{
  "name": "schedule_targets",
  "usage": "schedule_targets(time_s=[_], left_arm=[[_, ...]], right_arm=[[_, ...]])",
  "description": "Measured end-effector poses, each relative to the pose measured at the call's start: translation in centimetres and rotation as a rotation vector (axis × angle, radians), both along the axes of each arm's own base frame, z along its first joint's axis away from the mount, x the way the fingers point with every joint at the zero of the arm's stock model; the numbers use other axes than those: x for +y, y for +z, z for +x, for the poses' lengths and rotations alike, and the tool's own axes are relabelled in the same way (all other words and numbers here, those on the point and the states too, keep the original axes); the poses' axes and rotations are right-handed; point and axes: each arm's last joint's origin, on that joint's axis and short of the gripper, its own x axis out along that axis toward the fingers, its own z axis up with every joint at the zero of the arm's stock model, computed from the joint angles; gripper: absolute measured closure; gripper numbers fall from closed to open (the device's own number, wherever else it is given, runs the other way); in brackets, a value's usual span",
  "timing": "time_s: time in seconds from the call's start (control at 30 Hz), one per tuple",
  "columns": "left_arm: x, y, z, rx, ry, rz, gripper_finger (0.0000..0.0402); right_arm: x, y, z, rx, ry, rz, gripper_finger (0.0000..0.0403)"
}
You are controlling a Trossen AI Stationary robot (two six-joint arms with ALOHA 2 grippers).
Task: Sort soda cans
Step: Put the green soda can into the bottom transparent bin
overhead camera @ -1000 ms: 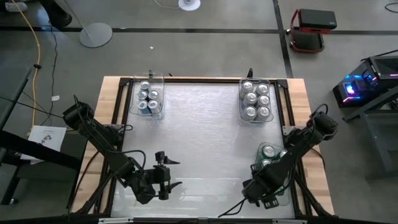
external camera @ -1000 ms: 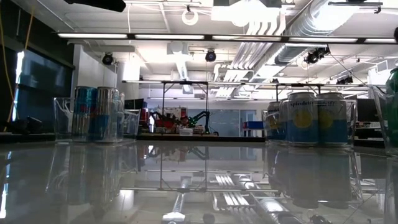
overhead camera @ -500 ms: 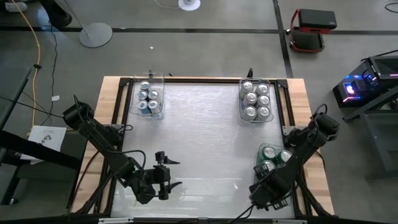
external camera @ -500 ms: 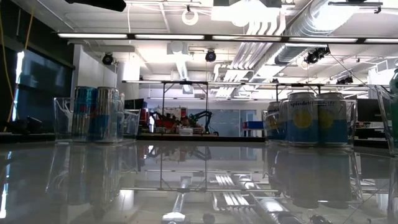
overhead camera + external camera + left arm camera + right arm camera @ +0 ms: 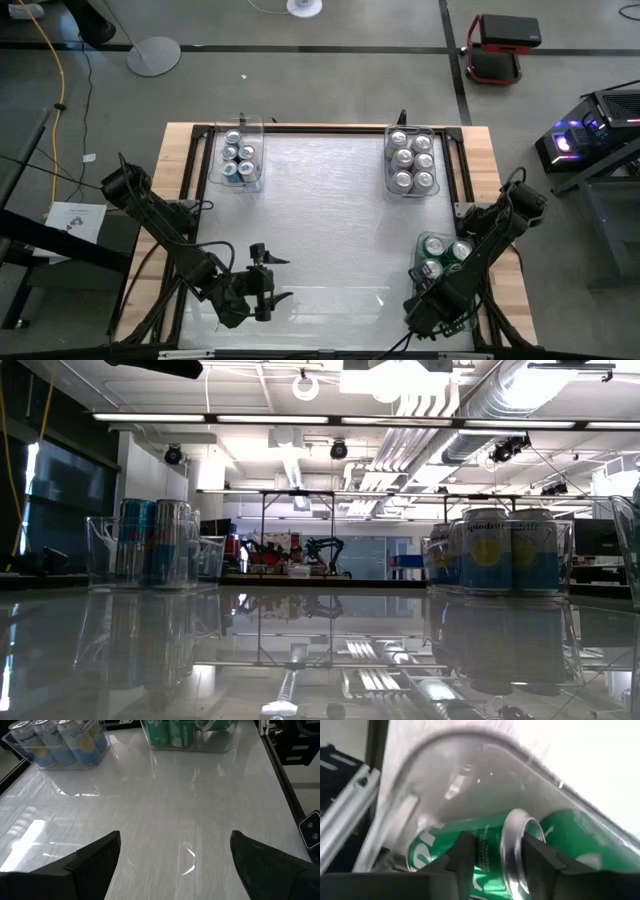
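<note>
- Three clear plastic bins sit on the pale table (image 5: pixel 320 220), and every soda can in view stands inside one of them.
- The far-left bin (image 5: pixel 240 155) holds a few blue and silver cans (image 5: pixel 239 153), upright in a tight cluster; in the low view they show as tall slim cans (image 5: pixel 155 543) behind the clear wall.
- The far-right bin (image 5: pixel 412 160) holds about six cans with silver tops (image 5: pixel 411 160), packed in two rows; the low view shows their pale blue sides with a yellow disc (image 5: pixel 500 550).
- The near-right bin (image 5: pixel 428 243), at the table's right edge, holds green cans (image 5: pixel 436 258); the right arm partly covers it, so the count is unclear.
- The right gripper (image 5: pixel 492 851) is down inside this near-right bin. Its two dark fingers (image 5: pixel 462 855) sit on either side of the silver rim of a green can (image 5: pixel 520 845), close against it. Whether they are already clenched on it cannot be told.
- The bin's curved clear wall (image 5: pixel 470 750) arches over the green cans in the right wrist view.
- The left gripper (image 5: pixel 262 283) hangs over the bare table near its front-left part, fingers (image 5: pixel 95 857) spread wide apart and grasping nothing.
- From the left wrist view, the pale blue cans (image 5: pixel 60 740) and the green cans (image 5: pixel 172 732) stand in their bins across the table.
</note>
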Motion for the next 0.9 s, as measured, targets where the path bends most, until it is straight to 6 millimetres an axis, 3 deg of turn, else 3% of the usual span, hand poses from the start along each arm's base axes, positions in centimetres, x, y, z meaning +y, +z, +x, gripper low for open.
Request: schedule_targets(time_s=[0.3,0.53,0.7,0.9], left_arm=[[0.0,0.0,0.0,-0.001,0.000,-0.001,0.0048],[0.0,0.0,0.0,-0.004,0.001,-0.004,0.0048],[0.0,0.0,0.0,-0.004,0.001,-0.004,0.0048],[0.0,0.0,0.0,-0.006,0.004,-0.011,0.0048]], right_arm=[[0.3,0.1,0.0,0.050,-0.092,0.044,0.0346],[0.3,0.2,-0.1,0.083,-0.154,0.047,0.0359],[0.5,1.9,0.1,0.057,-0.159,0.012,0.0366],[0.5,4.2,0.4,-0.006,-0.170,-0.027,0.0401]])
